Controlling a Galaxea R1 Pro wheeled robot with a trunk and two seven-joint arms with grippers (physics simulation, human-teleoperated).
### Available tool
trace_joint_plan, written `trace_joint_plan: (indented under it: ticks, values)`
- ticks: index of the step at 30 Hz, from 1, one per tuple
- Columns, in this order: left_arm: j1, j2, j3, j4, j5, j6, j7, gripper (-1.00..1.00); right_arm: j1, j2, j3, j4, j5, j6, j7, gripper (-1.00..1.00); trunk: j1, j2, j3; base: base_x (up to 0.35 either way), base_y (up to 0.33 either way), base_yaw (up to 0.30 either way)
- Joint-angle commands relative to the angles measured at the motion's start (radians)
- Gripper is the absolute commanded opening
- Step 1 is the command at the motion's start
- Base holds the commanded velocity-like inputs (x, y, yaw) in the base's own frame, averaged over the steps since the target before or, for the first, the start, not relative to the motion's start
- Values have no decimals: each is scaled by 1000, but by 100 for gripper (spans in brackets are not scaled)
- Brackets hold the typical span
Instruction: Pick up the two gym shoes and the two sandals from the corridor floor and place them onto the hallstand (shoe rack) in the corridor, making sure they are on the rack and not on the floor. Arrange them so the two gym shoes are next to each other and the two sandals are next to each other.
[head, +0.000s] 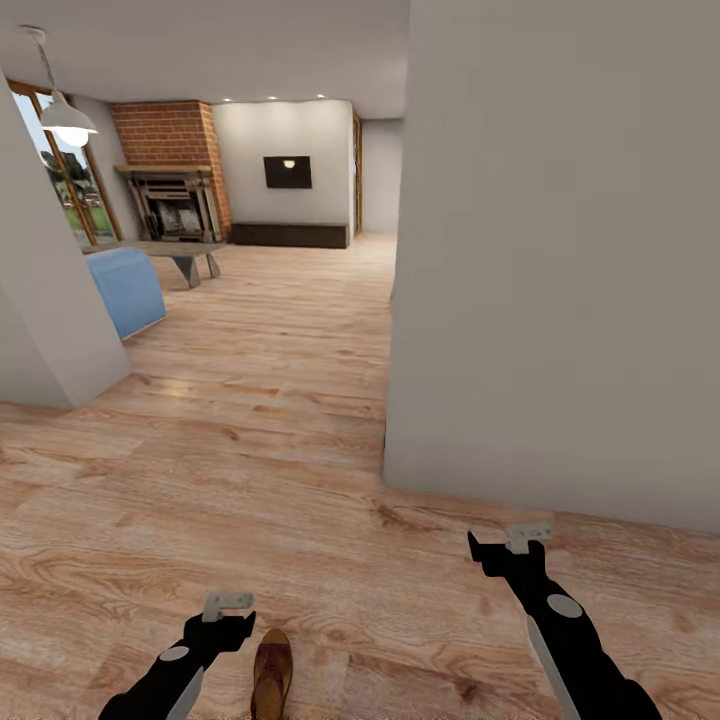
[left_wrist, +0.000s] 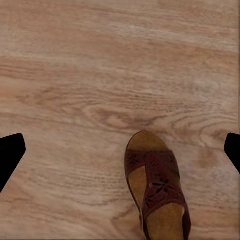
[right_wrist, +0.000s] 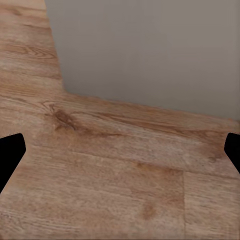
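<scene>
One dark brown strappy sandal with a tan footbed lies on the wood-plank corridor floor at the bottom of the head view. My left gripper hangs just left of it, above the floor. In the left wrist view the sandal lies below and between the wide-apart fingertips; the gripper is open and empty. My right gripper is open over bare floor close to a wall's foot. The second sandal, the gym shoes and the hallstand are out of view.
A grey wall stands close ahead on the right, its corner near my right gripper. Another wall corner is at the left. Beyond lies a living room with a blue armchair, a low table and a brick fireplace.
</scene>
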Motion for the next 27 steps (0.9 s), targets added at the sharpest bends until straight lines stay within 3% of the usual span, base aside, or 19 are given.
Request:
trace_joint_plan:
  ticks: [1, 27]
  values:
    - [-1, -2, 7, 1, -5, -3, -6, 100, 0, 0, 0, -2, 0, 6, 0, 100, 4, -8, -6, 0, 0, 0]
    - [1, -7, 7, -3, -4, -4, -8, 100, 0, 0, -2, -4, 0, 7, -1, 100, 103, -190, -128, 0, 0, 0]
